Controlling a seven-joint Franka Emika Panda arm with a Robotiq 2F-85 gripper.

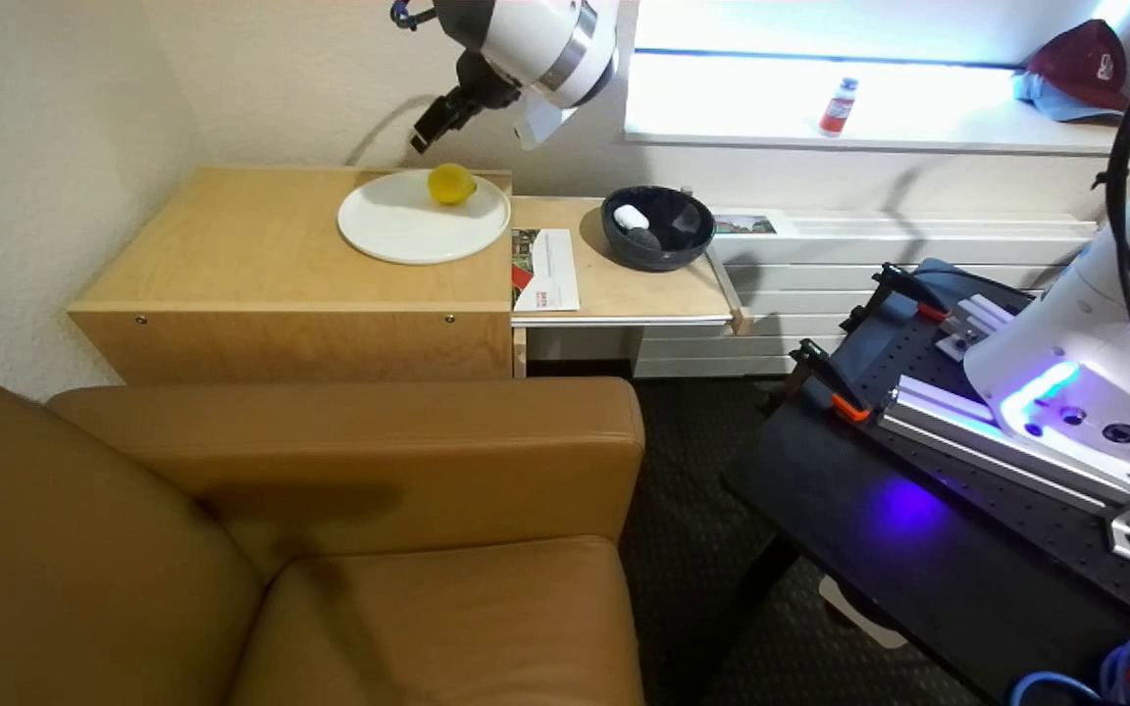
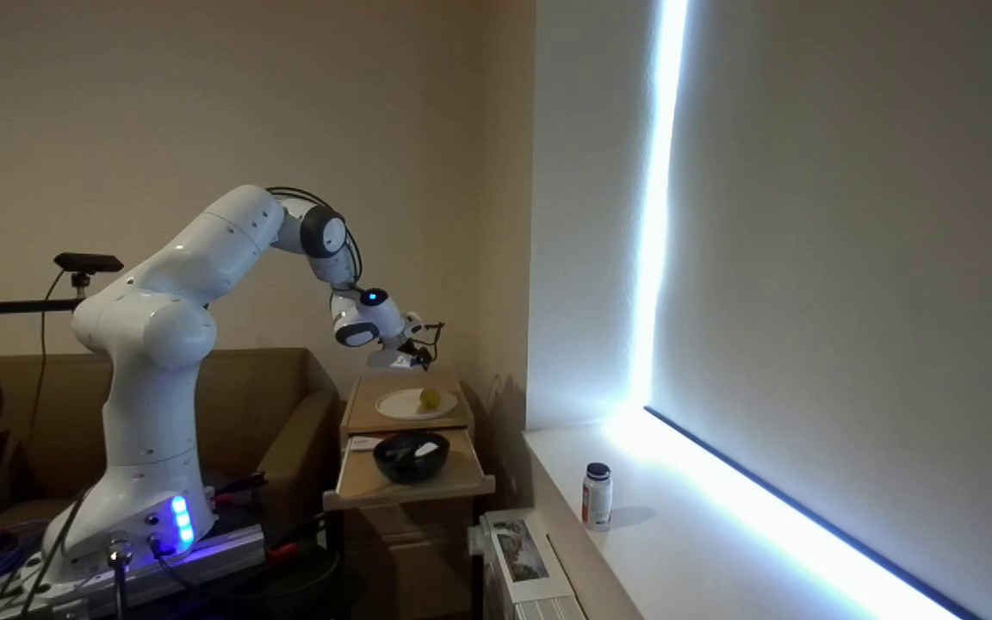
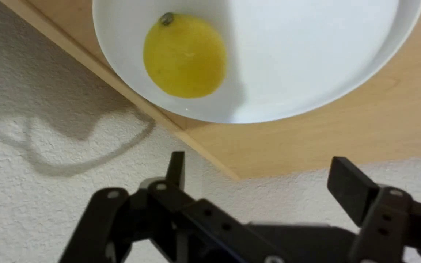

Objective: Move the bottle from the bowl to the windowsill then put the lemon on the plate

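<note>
The lemon rests on the white plate, near its rim, in the wrist view. Both exterior views also show the yellow lemon lying on the plate. Above it hovers my gripper, its fingers spread wide with nothing between them and apart from the fruit. On the bright windowsill the small bottle stands upright near the front edge; its label is red and white. The black bowl sits on the pulled-out drawer, holding a white object and some dark ones.
The plate stands on a wooden cabinet against the wall. A leaflet lies beside the bowl on the drawer. A dark-red cap is at the sill's far end. A brown sofa stands in front of the cabinet.
</note>
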